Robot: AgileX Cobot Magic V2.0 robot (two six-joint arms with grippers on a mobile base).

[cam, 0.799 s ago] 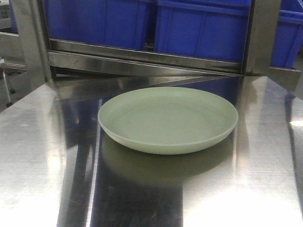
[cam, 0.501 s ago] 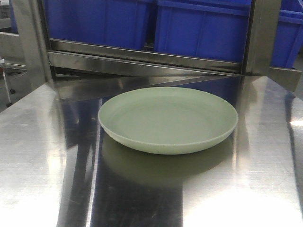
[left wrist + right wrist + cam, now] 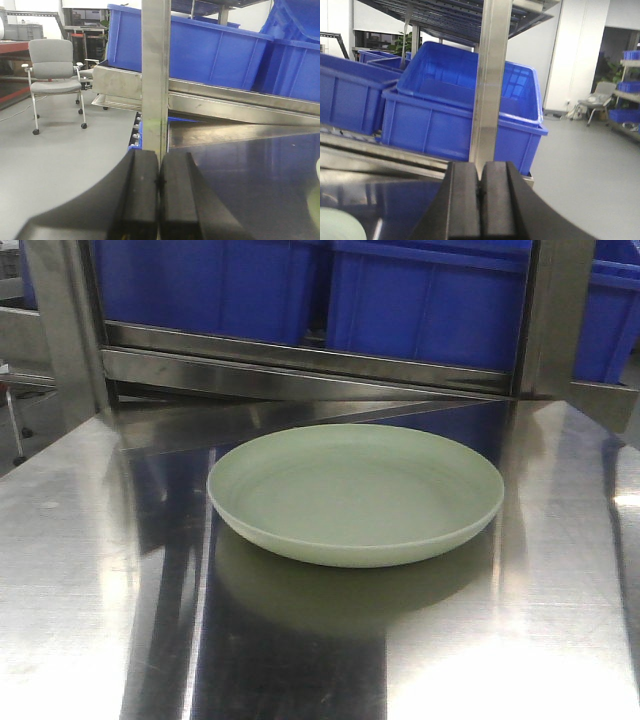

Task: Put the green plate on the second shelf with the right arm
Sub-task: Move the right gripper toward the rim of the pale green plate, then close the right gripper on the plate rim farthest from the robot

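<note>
On shiny steel tabletop [image 3: 80, 570]: round pale sage-green plastic plate [image 3: 355, 490], lying flat. Behind: blue plastic crates [image 3: 420, 300], contents hidden. Fingers pressed together on left pincer [image 3: 159, 197] and right pincer [image 3: 481, 202].

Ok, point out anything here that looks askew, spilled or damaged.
Nothing stands out. The green plate sits flat and upright on the steel table, empty, with no chip or crack visible. The left tool and the right tool are shut and hold nothing.
</note>
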